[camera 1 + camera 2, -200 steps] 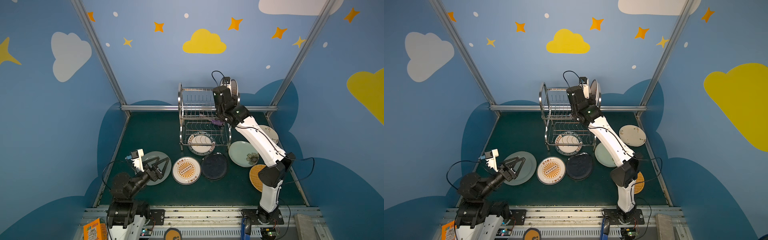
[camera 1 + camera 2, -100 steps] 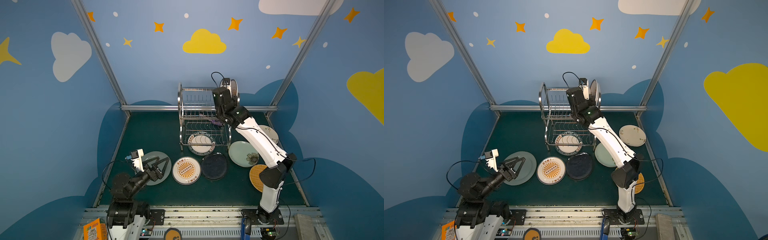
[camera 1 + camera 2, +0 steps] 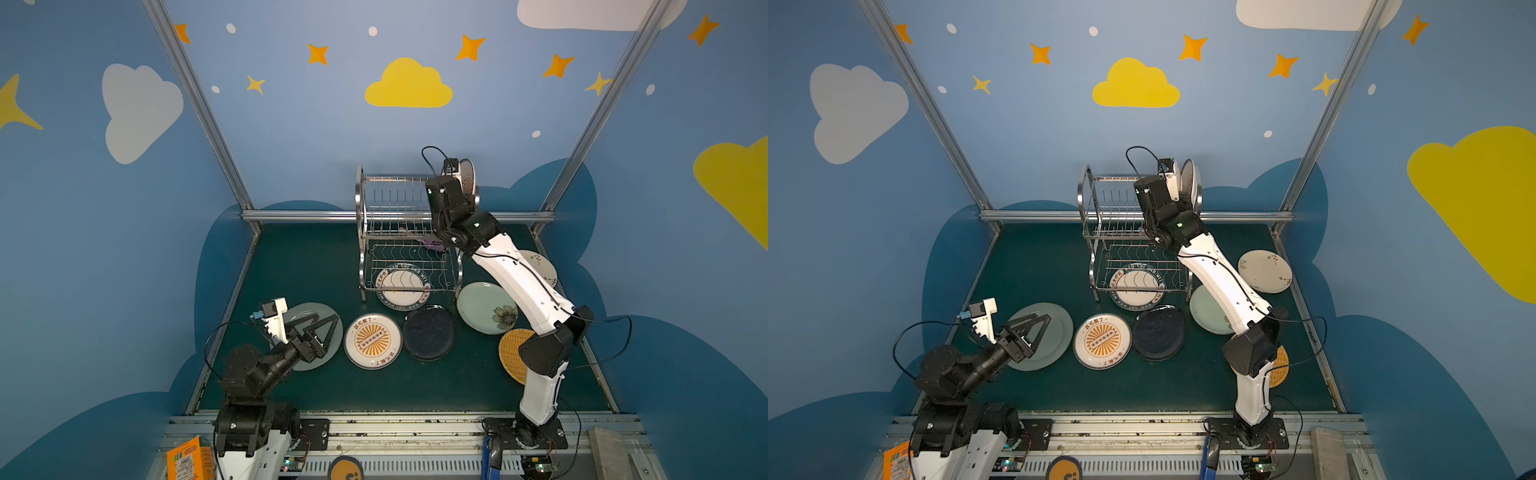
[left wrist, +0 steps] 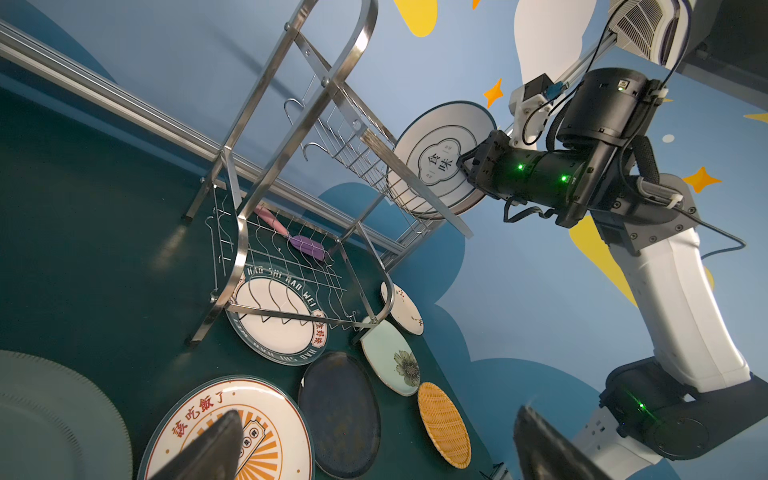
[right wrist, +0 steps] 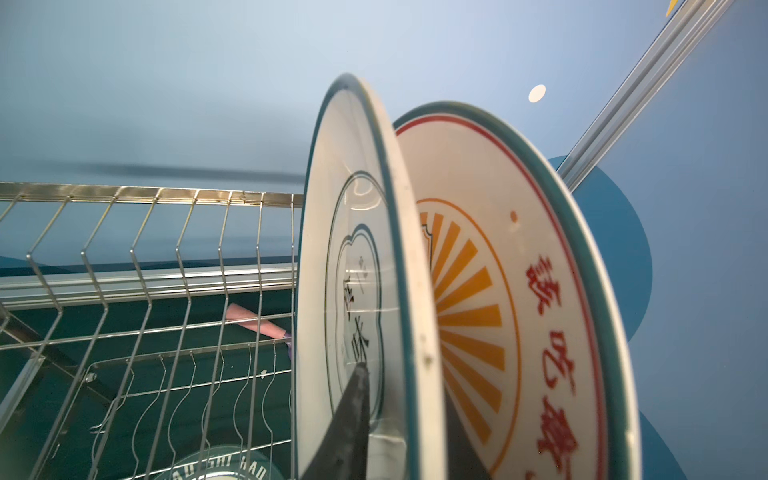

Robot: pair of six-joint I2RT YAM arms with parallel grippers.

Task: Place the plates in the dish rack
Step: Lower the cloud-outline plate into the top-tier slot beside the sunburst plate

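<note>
The steel dish rack (image 3: 405, 232) stands at the back of the green mat. Two plates stand upright at the right end of its upper tier: a white plate with a dark emblem (image 5: 353, 249) and, outside it, an orange sunburst plate (image 5: 498, 291). My right gripper (image 5: 405, 386) straddles the emblem plate's rim, one finger on each face; whether it still presses is unclear. My left gripper (image 3: 322, 322) hangs open and empty over a grey-green plate (image 3: 309, 309). Lying flat are a second sunburst plate (image 3: 372, 340), a navy plate (image 3: 428, 332), a pale green flowered one (image 3: 484, 307) and a lettered-rim plate (image 3: 401, 286) under the rack.
A woven tan plate (image 3: 511, 353) lies partly under my right arm, and a cream floral plate (image 3: 540, 266) sits near the right wall. A pink and purple utensil (image 4: 307, 245) rests on the rack's lower tier. An orange box (image 3: 189, 461) stands off the mat at front left.
</note>
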